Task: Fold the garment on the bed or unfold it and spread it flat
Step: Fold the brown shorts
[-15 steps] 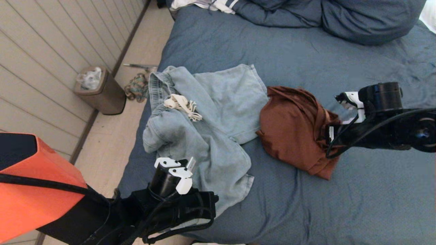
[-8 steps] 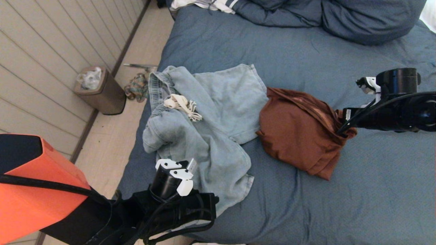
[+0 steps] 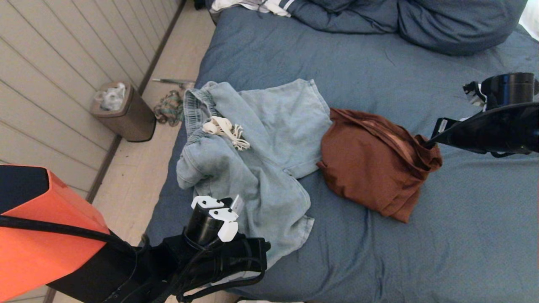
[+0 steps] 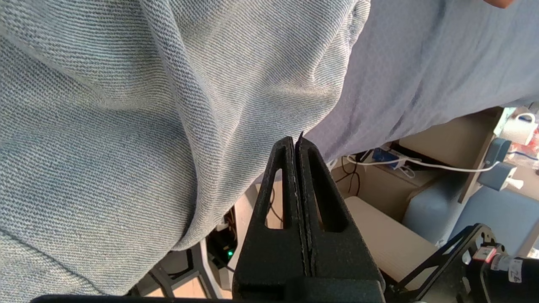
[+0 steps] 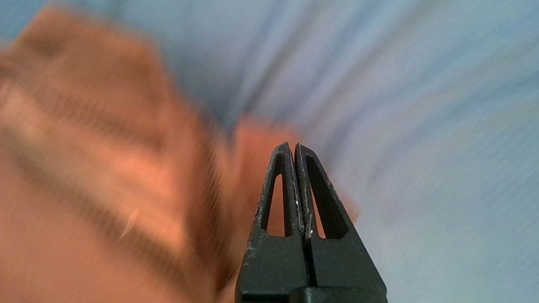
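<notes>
The bed (image 3: 379, 67) has a wrinkled slate-blue cover. A crumpled light-blue garment (image 3: 261, 139) with a white drawstring (image 3: 225, 130) lies near the bed's left edge. To its right lies a bunched rust-brown garment (image 3: 370, 168). My right gripper (image 3: 428, 143) (image 5: 293, 145) is shut at that garment's raised right corner, and the cloth is drawn toward it. At the bed's near edge my left gripper (image 4: 296, 141) is shut and holds nothing, its tips just over the edge of the light-blue garment (image 4: 126, 105). In the head view its fingers are hidden under the wrist.
A bunched blue duvet and pillows (image 3: 421, 21) lie at the far end, with striped clothing (image 3: 261, 6) beside them. On the floor to the left stand a brown bin (image 3: 126, 113) and a rope-like bundle (image 3: 168, 107), by a panelled wall. Bare cover stretches to the right of the brown garment.
My right arm has swung right and away, and the brown garment's right corner has stretched rightward and lifted with it. The left arm and the light-blue garment have stayed put.
</notes>
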Robot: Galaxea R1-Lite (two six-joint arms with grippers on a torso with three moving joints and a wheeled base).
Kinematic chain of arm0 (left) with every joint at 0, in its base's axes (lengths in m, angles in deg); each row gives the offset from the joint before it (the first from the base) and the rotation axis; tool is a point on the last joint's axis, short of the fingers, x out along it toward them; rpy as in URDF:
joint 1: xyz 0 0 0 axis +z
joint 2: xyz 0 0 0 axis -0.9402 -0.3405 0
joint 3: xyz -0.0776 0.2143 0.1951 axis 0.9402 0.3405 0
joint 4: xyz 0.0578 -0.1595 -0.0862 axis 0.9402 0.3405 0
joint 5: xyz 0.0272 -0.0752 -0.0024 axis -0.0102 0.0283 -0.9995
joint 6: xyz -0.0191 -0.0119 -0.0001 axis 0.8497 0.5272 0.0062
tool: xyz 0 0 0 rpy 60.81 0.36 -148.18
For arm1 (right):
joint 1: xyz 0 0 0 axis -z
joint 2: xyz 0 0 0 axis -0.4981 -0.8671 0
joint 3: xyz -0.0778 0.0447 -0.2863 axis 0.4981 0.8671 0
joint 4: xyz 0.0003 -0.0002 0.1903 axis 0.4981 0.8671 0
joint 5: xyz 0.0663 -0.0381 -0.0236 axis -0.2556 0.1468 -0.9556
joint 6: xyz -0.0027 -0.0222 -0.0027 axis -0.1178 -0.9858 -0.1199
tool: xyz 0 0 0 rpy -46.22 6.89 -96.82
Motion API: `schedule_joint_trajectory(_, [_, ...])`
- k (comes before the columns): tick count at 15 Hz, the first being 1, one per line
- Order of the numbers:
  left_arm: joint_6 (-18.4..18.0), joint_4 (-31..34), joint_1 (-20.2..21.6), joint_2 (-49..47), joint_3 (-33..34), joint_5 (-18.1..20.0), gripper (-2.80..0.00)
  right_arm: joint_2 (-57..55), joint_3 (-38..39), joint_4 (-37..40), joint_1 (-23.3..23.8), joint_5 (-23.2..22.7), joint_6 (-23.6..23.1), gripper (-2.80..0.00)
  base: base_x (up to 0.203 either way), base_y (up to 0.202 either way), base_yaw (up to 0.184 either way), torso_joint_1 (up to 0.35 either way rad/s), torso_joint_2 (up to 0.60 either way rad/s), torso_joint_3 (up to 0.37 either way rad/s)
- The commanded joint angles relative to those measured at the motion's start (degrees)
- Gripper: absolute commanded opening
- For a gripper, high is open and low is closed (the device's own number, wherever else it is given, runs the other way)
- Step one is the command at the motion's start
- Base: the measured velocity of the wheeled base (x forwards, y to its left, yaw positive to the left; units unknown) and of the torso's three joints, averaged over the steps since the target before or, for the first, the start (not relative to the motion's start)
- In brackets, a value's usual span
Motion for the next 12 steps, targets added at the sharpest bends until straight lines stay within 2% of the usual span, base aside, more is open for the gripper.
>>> schedule_joint_trajectory(1, [0.2,-0.2,0.0,0.0,0.0,0.0,-2.80,6.7,6.2,0.3,-2.7,-2.2,0.6,-2.80,0.000,0.000,0.000,0.000,0.00,0.000])
schedule_joint_trajectory(3, [0.2,-0.3,0.0,0.0,0.0,0.0,-2.80,12.7,13.8,0.4,-7.9,-3.8,0.7,-2.80,0.000,0.000,0.000,0.000,0.00,0.000])
schedule_joint_trajectory(6, [0.2,-0.3,-0.1,0.0,0.1,0.1,-2.80,19.2,21.6,0.4,-11.8,-4.6,0.6,-2.80,0.000,0.000,0.000,0.000,0.00,0.000])
schedule_joint_trajectory(10, [0.2,-0.3,-0.1,-0.2,0.1,0.1,-2.80,18.1,23.4,0.1,-12.1,-4.6,-0.4,-2.80,0.000,0.000,0.000,0.000,0.00,0.000])
schedule_joint_trajectory(12, [0.2,-0.3,0.0,-0.3,0.1,0.1,-2.80,14.8,23.8,-0.1,-12.0,-4.6,-2.9,-2.80,0.000,0.000,0.000,0.000,0.00,0.000])
